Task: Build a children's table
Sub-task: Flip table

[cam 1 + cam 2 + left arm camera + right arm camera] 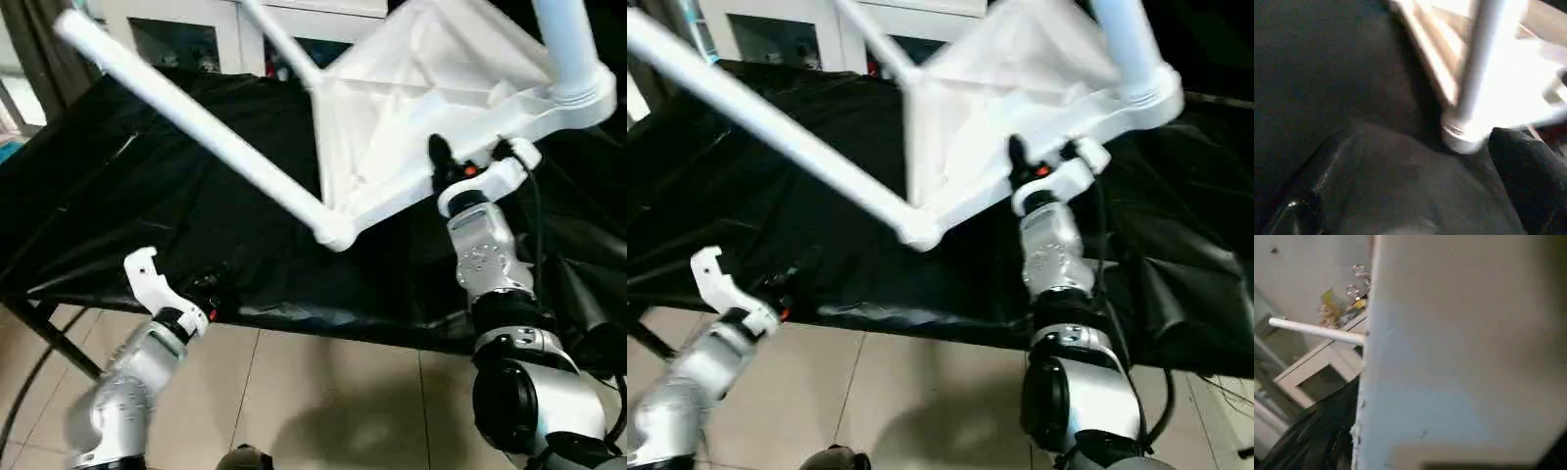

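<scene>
The white table top (411,108) is tipped up on edge above the black-draped work table, its ribbed underside facing me. One long white leg (196,117) runs up and to the left from the low corner socket (333,230). A second leg (568,49) rises from the right corner, and a third (284,44) shows behind. My right gripper (446,171) is shut on the top's lower rim. My left gripper (208,291) hangs low at the work table's front edge, open, its fingers (1528,171) apart with nothing between them. It is well short of the low socket (1462,137).
Black cloth covers the work table (147,196), whose front edge runs just ahead of my left wrist. A white cabinet (196,29) stands behind it. Tiled floor (323,392) lies below, and the table's dark metal frame (49,338) slants at the lower left.
</scene>
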Tool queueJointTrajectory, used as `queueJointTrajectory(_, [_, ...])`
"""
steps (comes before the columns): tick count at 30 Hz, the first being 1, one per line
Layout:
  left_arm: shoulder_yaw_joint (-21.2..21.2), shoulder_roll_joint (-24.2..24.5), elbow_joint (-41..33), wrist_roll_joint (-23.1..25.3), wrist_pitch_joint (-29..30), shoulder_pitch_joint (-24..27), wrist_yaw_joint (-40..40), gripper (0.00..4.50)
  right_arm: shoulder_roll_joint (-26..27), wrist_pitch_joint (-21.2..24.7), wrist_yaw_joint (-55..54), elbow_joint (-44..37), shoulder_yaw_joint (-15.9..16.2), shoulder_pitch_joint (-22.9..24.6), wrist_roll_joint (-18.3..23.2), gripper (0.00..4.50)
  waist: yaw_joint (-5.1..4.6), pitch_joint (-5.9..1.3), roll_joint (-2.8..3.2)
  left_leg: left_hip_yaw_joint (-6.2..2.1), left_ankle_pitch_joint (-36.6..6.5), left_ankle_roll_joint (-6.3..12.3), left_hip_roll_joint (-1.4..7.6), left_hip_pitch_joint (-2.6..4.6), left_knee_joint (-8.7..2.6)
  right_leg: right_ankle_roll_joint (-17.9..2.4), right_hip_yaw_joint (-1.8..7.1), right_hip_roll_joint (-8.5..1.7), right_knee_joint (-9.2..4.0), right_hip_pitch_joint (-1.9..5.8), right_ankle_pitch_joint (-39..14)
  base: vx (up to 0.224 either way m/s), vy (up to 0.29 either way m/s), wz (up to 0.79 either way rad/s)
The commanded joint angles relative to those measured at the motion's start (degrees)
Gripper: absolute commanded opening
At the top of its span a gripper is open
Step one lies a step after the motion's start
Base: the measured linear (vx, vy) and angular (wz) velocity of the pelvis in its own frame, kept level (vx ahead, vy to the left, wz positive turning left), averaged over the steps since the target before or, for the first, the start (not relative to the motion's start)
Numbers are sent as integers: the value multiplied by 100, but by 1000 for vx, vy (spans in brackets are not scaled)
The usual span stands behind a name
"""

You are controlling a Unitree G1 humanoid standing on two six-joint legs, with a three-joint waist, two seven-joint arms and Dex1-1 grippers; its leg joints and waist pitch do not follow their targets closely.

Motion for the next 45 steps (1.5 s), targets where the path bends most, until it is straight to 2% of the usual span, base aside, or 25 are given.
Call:
queueJointTrajectory(1, [-159,108,-174,165,-112,37,-139,450,-200,-81,5,-428,111,-80,-184,207,-43,-451,-16,-186,-743,-58,433,282,-498,-1052,115,-235,-276,170,-221,0,0,0])
queueJointTrajectory(3, [-160,162,-277,200,-219,-33,-193,450,-240,-11,-30,-474,157,-70,-229,207,-105,-456,-8,-185,-719,-51,432,264,-490,-1077,118,-241,-272,186,-202,0,0,0])
queueJointTrajectory(4, [-229,246,-401,343,-415,-130,-280,450,-265,4,-25,-508,182,-74,-265,207,-116,-453,-53,-182,-714,-30,434,257,-490,-1080,119,-240,-285,191,-219,0,0,0])
queueJointTrajectory(6, [-354,366,-518,496,-549,-199,-409,450,-292,23,-37,-532,219,-79,-323,207,-103,-459,-25,-176,-639,12,439,270,-475,-1077,121,-243,-275,178,-224,0,0,0])
queueJointTrajectory(8, [-543,530,-683,669,-680,-273,-596,450,-343,54,-70,-553,298,-86,-427,207,-101,-454,-40,-171,-607,11,435,274,-468,-1093,121,-234,-277,172,-230,0,0,0])
queueJointTrajectory(11, [-894,703,-1027,838,-721,-487,-790,450,-440,-45,-124,-526,525,-105,-751,207,-106,-461,-14,-164,-556,-13,434,283,-459,-1117,118,-224,-247,160,-185,0,0,0])
queueJointTrajectory(12, [-1012,749,-1105,900,-724,-589,-826,450,-461,-90,-152,-534,605,-106,-870,207,-93,-460,-10,-154,-588,-49,433,308,-457,-1125,116,-213,-255,141,-206,0,0,0])
queueJointTrajectory(14, [-1116,787,-1135,1004,-768,-677,-841,450,-470,-115,-168,-550,654,-107,-938,207,-103,-451,-15,-159,-621,-74,428,286,-464,-1126,121,-211,-254,151,-237,0,0,0])
queueJointTrajectory(15, [-1237,825,-1153,1159,-833,-853,-823,450,-511,-129,-218,-596,728,-126,-1057,207,-107,-450,-11,-162,-732,-144,424,280,-467,-1104,125,-227,-263,160,-367,0,0,0])
queueJointTrajectory(18, [-1328,905,-1199,1292,-861,-1045,-830,450,-618,-90,-270,-645,845,-157,-1216,207,-101,-454,-14,-156,-817,-213,416,294,-460,-1060,133,-218,-272,152,-434,0,0,0])
queueJointTrajectory(20, [-1363,952,-1203,1351,-847,-1102,-834,450,-663,-78,-279,-646,897,-170,-1270,206,-101,-455,-11,-163,-810,-230,412,284,-461,-1058,129,-215,-265,161,-420,0,0,0])
queueJointTrajectory(23, [-1656,1232,-1170,1743,-828,-1326,-943,450,-821,-24,-290,-642,1032,-220,-1453,205,-103,-450,-16,-167,-870,-226,413,289,-461,-1033,127,-207,-279,145,-525,0,0,0])
queueJointTrajectory(24, [-1697,1264,-1167,1777,-809,-1357,-962,450,-844,-11,-307,-646,1052,-226,-1485,205,-98,-450,-9,-159,-913,-260,411,306,-457,-1040,129,-206,-275,126,-589,0,0,0])
queueJointTrajectory(27, [-1820,1318,-1095,2008,-914,-1522,-942,450,-946,61,-464,-713,1124,-257,-1653,204,-99,-455,-7,-166,-906,-313,413,291,-458,-1073,131,-209,-261,142,-499,0,0,0])
queueJointTrajectory(33, [-1905,1366,-1027,2147,-969,-1639,-933,450,-1005,215,-570,-878,1210,-305,-1755,198,-82,-472,-19,-163,-726,-245,399,272,-433,-1123,127,-206,-232,169,-255,0,0,0])
queueJointTrajectory(39, [-2032,1456,-999,2364,-977,-1778,-998,450,-1057,337,-448,-979,1348,-357,-1889,196,-98,-474,-41,-165,-685,-198,401,260,-423,-1129,126,-212,-229,177,-297,0,0,0])
queueJointTrajectory(42, [-2097,1527,-929,2563,-1131,-1964,-1059,450,-1116,392,-387,-981,1462,-402,-2004,196,-102,-474,-43,-163,-654,-170,393,266,-414,-1146,125,-206,-234,172,-317,0,0,0])
queueJointTrajectory(45, [-2184,1563,-837,2756,-1294,-2203,-1076,450,-1125,417,-296,-976,1567,-419,-2091,195,-108,-473,-73,-162,-612,-147,402,256,-409,-1174,127,-220,-229,180,-300,0,0,0])
